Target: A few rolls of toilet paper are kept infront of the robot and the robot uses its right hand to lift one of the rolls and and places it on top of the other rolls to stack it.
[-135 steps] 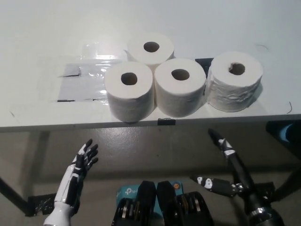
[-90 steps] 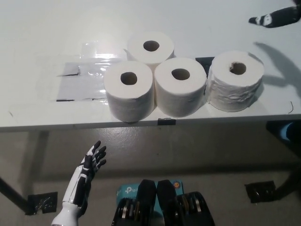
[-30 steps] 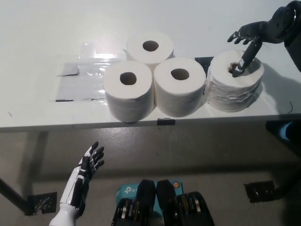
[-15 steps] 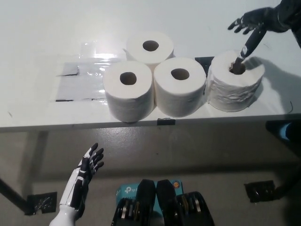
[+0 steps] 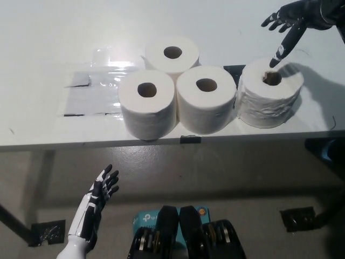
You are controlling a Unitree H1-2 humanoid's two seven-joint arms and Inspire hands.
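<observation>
Four toilet paper rolls standing upright on a white table (image 5: 48,32), holes facing up. Three bunched together and touching: back roll (image 5: 172,54), front left roll (image 5: 148,102), front middle roll (image 5: 206,99). Off to the right, just beside the middle one, a wrinkled roll (image 5: 269,94). Black right hand (image 5: 291,19) up above that wrinkled roll, open and holding nothing, one finger pointing down close over the hole. White left hand (image 5: 97,202) down low below the table edge, open, fingers spread, holding nothing. Shiny plastic sheet (image 5: 94,91) lying flat left of the rolls.
</observation>
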